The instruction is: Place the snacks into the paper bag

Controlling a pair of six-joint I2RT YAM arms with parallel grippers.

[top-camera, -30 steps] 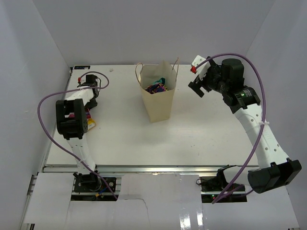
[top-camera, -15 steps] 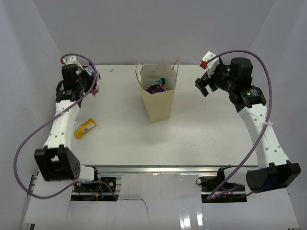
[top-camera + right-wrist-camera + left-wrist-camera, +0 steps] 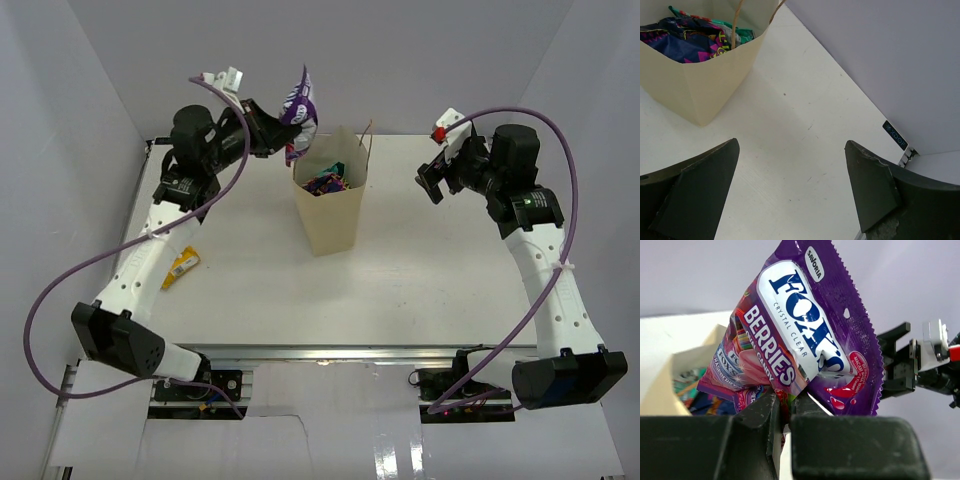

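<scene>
Yellow packet partly behind left arm, paper bag top cropped

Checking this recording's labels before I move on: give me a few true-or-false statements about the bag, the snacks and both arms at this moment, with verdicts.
1. The left fingers grip a purple candy packet. True.
2. The paper bag is empty. False: snack packets lie inside it.
3. The right fingers are shut on a snack. False: they stand wide apart with nothing between them.
4. A yellow packet lies on the table, left of the bag. True.
5. The paper bag lies on its side. False: it stands upright with its mouth open.
</scene>
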